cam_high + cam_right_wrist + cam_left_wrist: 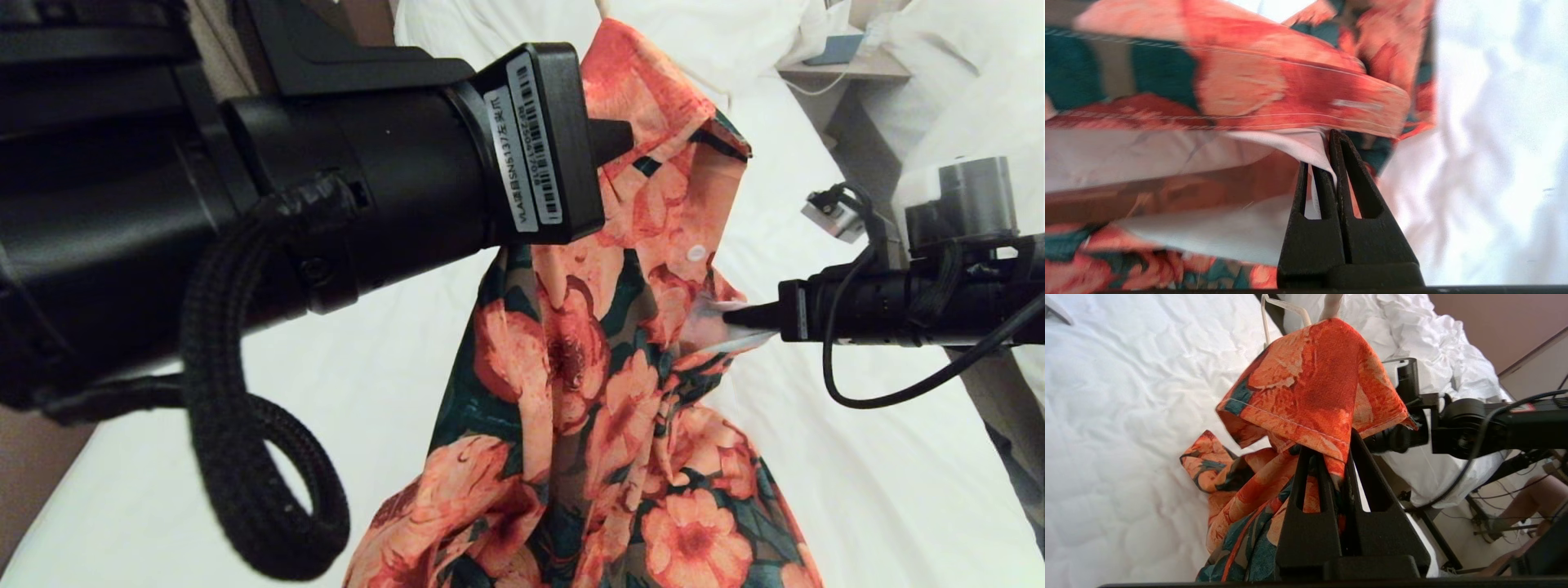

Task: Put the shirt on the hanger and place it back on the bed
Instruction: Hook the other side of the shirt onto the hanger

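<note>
The flowered shirt hangs in the air over the bed, its lower part bunched toward the sheet. My left gripper comes in from the left, shut on a fold near the collar; the left wrist view shows the left gripper with cloth pinched between its fingers. From the right, my right gripper is shut on the shirt's pale inner front edge, just below a white button; the right wrist view shows this right gripper clamping that edge. The thin cream hanger pokes out above the draped cloth, mostly hidden.
A big white pillow lies at the head of the bed. A nightstand and a second white bed stand at the back right. Beside the bed, cables and what look like a person's legs are on the floor.
</note>
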Available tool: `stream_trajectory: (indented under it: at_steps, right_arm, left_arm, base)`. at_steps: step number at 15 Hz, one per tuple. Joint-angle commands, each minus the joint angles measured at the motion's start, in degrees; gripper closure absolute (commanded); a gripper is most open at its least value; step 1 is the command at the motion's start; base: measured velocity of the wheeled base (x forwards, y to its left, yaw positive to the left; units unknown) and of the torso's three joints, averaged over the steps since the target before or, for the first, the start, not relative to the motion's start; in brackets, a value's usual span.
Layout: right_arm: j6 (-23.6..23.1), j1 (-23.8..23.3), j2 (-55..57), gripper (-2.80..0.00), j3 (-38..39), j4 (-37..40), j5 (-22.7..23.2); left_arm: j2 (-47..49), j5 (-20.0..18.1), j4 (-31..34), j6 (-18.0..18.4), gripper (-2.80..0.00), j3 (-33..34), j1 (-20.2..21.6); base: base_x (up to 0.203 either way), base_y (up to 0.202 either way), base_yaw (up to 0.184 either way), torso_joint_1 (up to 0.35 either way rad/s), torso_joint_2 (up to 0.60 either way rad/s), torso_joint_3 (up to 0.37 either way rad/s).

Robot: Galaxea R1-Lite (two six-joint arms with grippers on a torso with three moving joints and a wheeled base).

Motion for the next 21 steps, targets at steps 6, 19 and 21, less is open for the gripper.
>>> stream_trajectory:
  at_steps: [6,19,21]
  right_arm:
    - [5.3,-1.1,3.2,0.0,-0.9,-7.9,0.6]
    - [7.2,-2.0,7.4,0.0,-6.4,-10.2,0.1]
    - [7.2,-2.3,7.4,0.0,-7.5,-10.0,0.1]
  left_arm:
    - [-2.0,1.4,0.3,-2.2,0.0,-0.5,-4.1]
    - [-2.3,1.1,7.9,-7.3,0.0,-3.2,-7.4]
    - [-1.7,1.0,8.7,-7.4,0.0,-3.3,-7.5]
  base:
    - [0.0,0.0,0.0,0.0,0.0,0.0]
    - [0.0,0.0,0.0,0.0,0.0,0.0]
    - [0.0,0.0,0.0,0.0,0.0,0.0]
